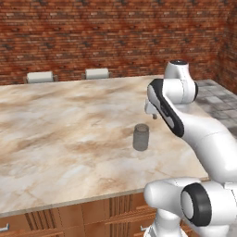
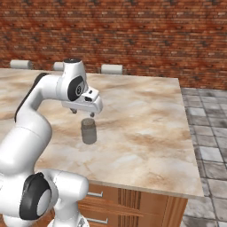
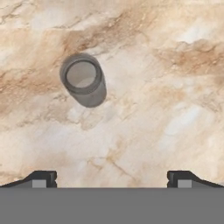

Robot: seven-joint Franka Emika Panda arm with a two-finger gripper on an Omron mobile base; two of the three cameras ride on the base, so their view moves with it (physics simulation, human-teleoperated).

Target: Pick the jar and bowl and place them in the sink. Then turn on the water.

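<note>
Standing unlabelled jar (image 3: pixel 83 79) on counter (image 3: pixel 166 87)

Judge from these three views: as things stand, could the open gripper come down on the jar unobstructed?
Probably yes. The gripper hangs open above the marble counter, slightly off from the upright jar. Nothing stands between them, so a small sideways shift and descent should do.
</note>
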